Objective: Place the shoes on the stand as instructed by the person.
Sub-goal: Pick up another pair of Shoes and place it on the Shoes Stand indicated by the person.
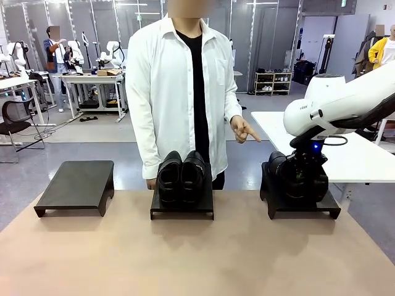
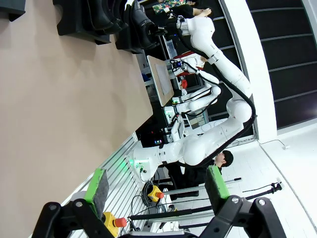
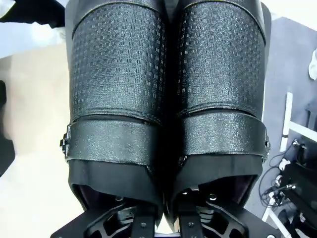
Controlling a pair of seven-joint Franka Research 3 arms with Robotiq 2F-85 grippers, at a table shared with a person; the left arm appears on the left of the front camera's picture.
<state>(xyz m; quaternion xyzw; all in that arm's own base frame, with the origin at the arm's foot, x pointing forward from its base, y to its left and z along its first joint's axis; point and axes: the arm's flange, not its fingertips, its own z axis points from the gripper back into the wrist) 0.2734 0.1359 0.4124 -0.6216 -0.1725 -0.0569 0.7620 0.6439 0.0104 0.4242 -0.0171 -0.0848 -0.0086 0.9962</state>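
While my right gripper hangs low over the right-hand stand, one pair of black ankle boots sits there side by side, two boots with textured uppers and a strap across each. In my right wrist view my fingers reach down into the boots' collars at the inner walls where the two boots meet; whether they grip or stand loose I cannot tell. A second pair, two low glossy dress shoes, rests on the middle stand, toes away from me. A third stand, on the left, carries nothing. That makes three black stands in a row on the tan bench and four shoes in all. Behind the middle stand, the person in the open white shirt points with one hand toward the right-hand stand. My left gripper hovers beside the bench, its two green-padded fingers spread wide with nothing between them.
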